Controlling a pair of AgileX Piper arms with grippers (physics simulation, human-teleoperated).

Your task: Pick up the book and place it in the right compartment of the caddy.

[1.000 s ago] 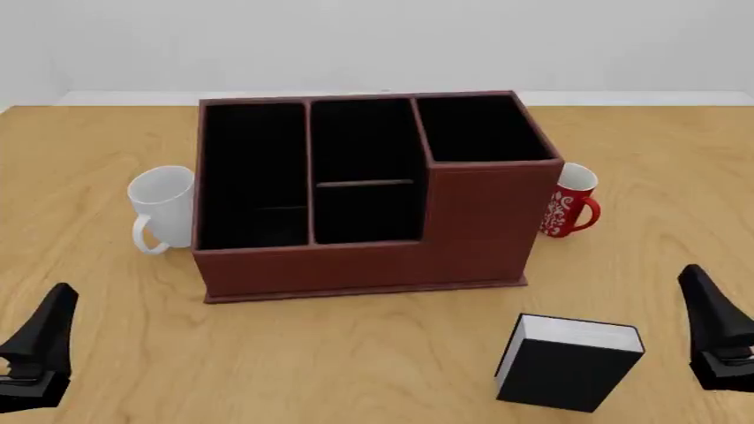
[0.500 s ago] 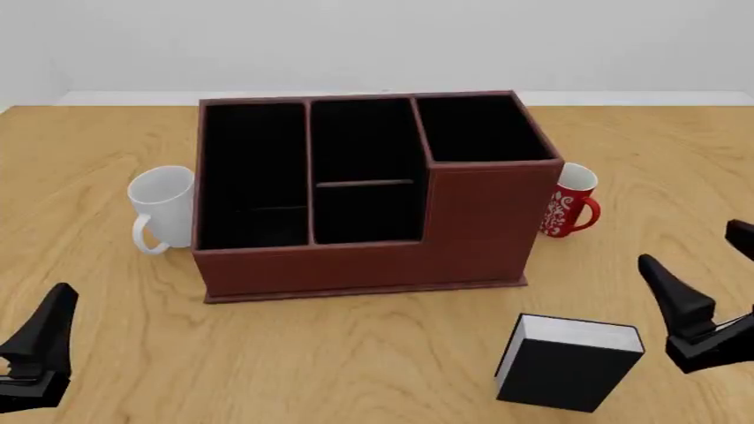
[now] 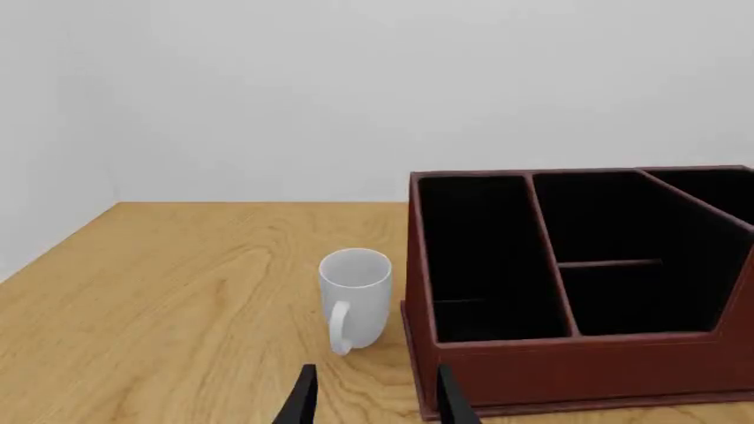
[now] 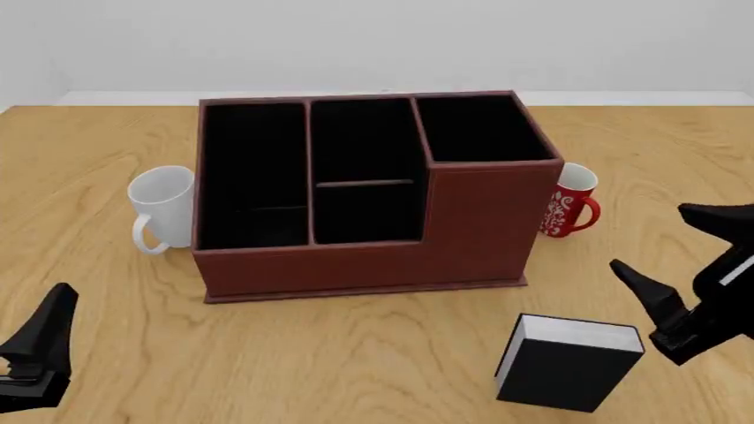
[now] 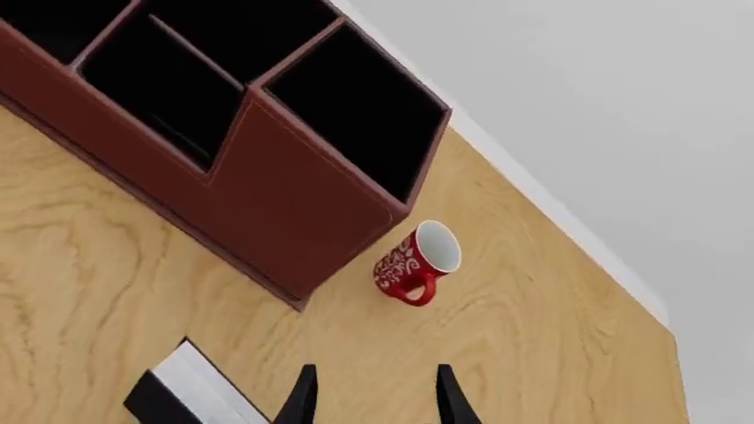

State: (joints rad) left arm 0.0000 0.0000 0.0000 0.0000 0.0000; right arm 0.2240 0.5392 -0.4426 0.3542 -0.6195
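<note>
A: Where was the book (image 4: 569, 362)?

B: It sat on the table (image 4: 353, 353) in front of the caddy (image 4: 365, 190), off its right front corner, white page edges up, nothing touching it.

A: And the right gripper (image 4: 681, 265)?

B: It hung just to the right of the book, tilted, jaws spread, nothing between them. In its wrist view the two fingertips (image 5: 304, 397) stood apart over bare wood, the book's corner (image 5: 189, 393) close beside them.

A: The right compartment (image 4: 481, 128)?

B: Black-lined, tall-walled, nothing in it. A red patterned mug (image 4: 571, 201) stood just beside that end of the caddy, a white mug (image 4: 162, 208) at the other end.

A: The left gripper (image 3: 374, 402)?

B: Low at the near left, well apart from the book, jaws spread, holding nothing
</note>
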